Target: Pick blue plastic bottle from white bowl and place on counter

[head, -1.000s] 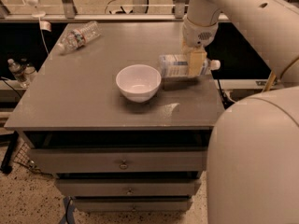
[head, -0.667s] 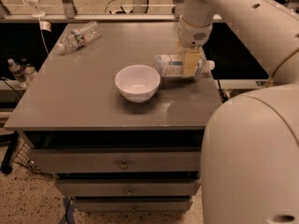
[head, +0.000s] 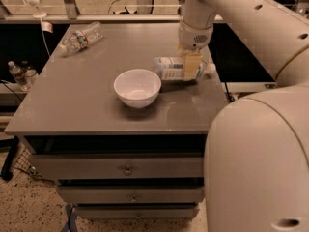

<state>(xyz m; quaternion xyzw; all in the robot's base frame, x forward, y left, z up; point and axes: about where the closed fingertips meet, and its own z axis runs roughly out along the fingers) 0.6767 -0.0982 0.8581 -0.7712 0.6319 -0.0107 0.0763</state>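
The pale yellow fingers (head: pixel 194 65) are opening around the blue plastic bottle (head: pixel 168 67), a clear one with a wide pale blue-and-white label and a white cap. They are near the cap end. The two-finger gripper (head: pixel 189 71) hangs from the cream arm just right of and behind the small round glossy white bowl (head: pixel 137 87). The bottle lies on its side between the fingers, cap pointing away from the bowl. Whether it touches the flat matte grey counter (head: pixel 87 95) I cannot tell. Since a second ago, gripper and bottle have slid a little toward the bowl, so the bottle's base end now sits just behind the bowl's right rim. Well to the bowl's far left, a slimmer clear bottle (head: pixel 79 36) lies where it was.
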